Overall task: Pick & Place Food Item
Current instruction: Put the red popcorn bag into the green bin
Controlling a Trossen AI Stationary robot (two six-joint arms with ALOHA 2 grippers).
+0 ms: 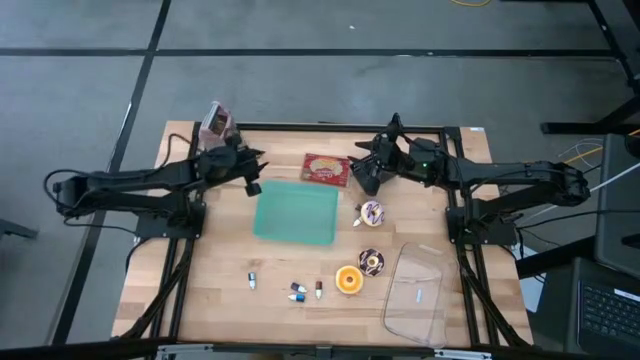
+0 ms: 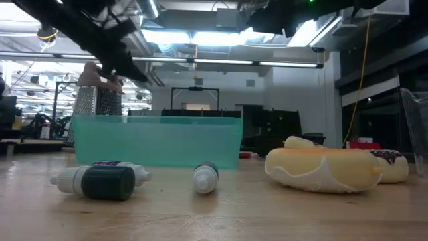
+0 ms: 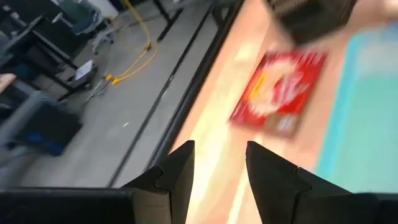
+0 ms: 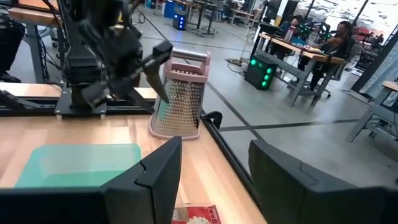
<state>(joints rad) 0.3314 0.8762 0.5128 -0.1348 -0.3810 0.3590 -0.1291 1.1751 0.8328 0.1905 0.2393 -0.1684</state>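
Note:
Both grippers hover open above the table's far half and touch nothing. My left gripper [image 1: 255, 166] [image 3: 219, 147] is over the teal container's [image 1: 295, 213] far left corner. My right gripper [image 1: 358, 166] [image 4: 214, 144] is at the far right of the red food packet [image 1: 325, 170] [image 3: 280, 93], which lies flat on the wood. A frosted donut [image 1: 372, 212] lies right of the container. A chocolate donut [image 1: 371, 262] and an orange ring-shaped item [image 1: 348, 279] [image 2: 324, 169] lie nearer the front.
A pink-framed grater [image 1: 214, 122] [image 4: 180, 102] stands at the far left corner. Four small bottles [image 1: 298, 290] [image 2: 100, 181] lie near the front edge. A clear plastic box [image 1: 418, 295] sits at the front right. The arms' black frame rails run along the table sides.

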